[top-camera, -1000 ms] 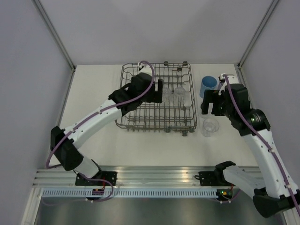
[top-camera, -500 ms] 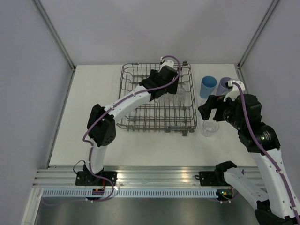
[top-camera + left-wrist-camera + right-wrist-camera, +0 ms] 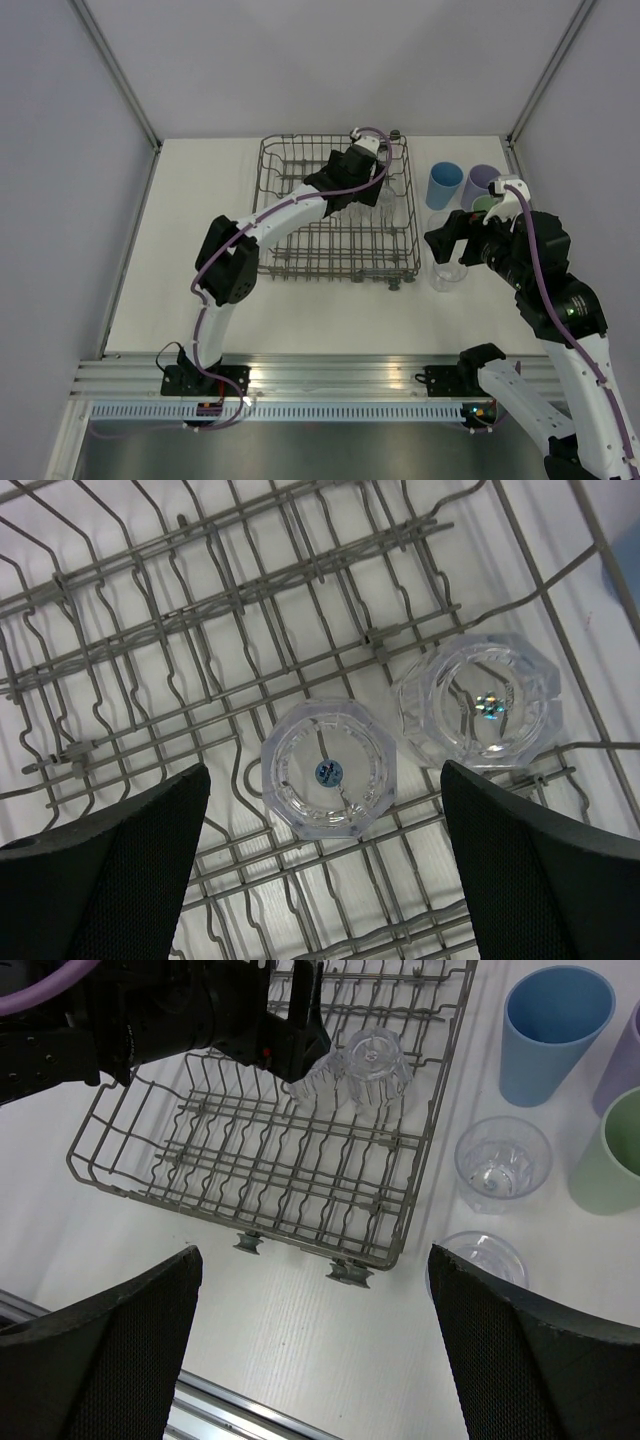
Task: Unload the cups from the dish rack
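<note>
The grey wire dish rack (image 3: 300, 262) stands at the table's middle back. Two clear cups (image 3: 329, 769) (image 3: 479, 699) sit upside down in its right part. My left gripper (image 3: 365, 195) hovers over them, open and empty; in the left wrist view the gripper (image 3: 325, 880) has the nearer cup between its spread fingers. On the table right of the rack stand a blue cup (image 3: 555, 1030), a lavender cup (image 3: 625, 1055), a light green cup (image 3: 615, 1155) and two clear cups (image 3: 503, 1165) (image 3: 477, 1260). My right gripper (image 3: 455, 240) is open and empty above those clear cups.
The rack (image 3: 200, 1160) rests on small wheels (image 3: 345, 1272) near its front edge. The left arm reaches across the rack from the left. Grey walls close in the table on both sides. A metal rail (image 3: 330, 375) runs along the near edge.
My left gripper has moved right across the rack to above the two clear cups. My right gripper has drawn back and risen from the cups on the table.
</note>
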You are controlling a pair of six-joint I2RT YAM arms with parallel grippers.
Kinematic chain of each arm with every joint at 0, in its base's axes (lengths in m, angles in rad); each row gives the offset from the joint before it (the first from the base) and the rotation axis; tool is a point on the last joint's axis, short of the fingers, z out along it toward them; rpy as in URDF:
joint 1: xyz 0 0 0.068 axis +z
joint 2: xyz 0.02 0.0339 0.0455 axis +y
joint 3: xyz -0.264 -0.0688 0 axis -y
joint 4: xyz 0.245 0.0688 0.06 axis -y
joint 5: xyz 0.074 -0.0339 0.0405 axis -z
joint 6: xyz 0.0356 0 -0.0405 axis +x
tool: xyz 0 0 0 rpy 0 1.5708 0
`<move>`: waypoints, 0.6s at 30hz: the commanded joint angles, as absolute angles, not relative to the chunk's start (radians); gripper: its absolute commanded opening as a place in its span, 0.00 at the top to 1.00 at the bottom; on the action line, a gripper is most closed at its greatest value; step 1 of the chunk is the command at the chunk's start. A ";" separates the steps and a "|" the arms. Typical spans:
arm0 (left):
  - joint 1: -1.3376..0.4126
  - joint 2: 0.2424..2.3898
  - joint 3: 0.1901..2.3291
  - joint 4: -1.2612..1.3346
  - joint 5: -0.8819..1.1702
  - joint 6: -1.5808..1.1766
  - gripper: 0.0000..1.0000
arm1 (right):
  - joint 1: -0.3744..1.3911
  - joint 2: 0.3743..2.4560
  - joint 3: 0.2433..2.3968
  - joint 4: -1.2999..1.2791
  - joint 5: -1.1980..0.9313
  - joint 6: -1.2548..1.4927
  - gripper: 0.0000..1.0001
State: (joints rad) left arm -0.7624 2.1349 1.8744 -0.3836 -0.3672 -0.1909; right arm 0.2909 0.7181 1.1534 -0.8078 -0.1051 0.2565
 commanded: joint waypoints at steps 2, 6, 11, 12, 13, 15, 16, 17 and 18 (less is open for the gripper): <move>-0.742 2.125 1.819 -0.299 -0.295 -0.127 0.00 | 0.293 0.719 1.157 -0.785 -0.127 0.242 0.02; -0.739 2.117 1.790 -0.278 -0.242 -0.086 0.00 | 0.295 0.719 1.155 -0.784 -0.127 0.244 0.02; -0.735 2.109 1.749 -0.255 -0.233 -0.078 0.00 | 0.295 0.724 1.160 -0.784 -0.129 0.239 0.02; -0.733 2.109 1.743 -0.250 -0.227 -0.075 0.00 | 0.295 0.726 1.160 -0.784 -0.129 0.239 0.02; -0.732 2.109 1.737 -0.249 -0.226 -0.075 0.00 | 0.295 0.727 1.160 -0.784 -0.130 0.241 0.02; -0.729 2.118 1.736 -0.247 -0.216 -0.077 0.00 | 0.293 0.727 1.161 -0.784 -0.133 0.239 0.02; -0.724 2.120 1.735 -0.248 -0.212 -0.078 0.00 | 0.293 0.726 1.161 -0.784 -0.135 0.241 0.02; -0.723 2.126 1.738 -0.249 -0.210 -0.080 0.00 | 0.295 0.727 1.163 -0.784 -0.137 0.242 0.02; -0.721 2.132 1.741 -0.247 -0.210 -0.078 0.00 | 0.295 0.727 1.163 -0.782 -0.138 0.242 0.02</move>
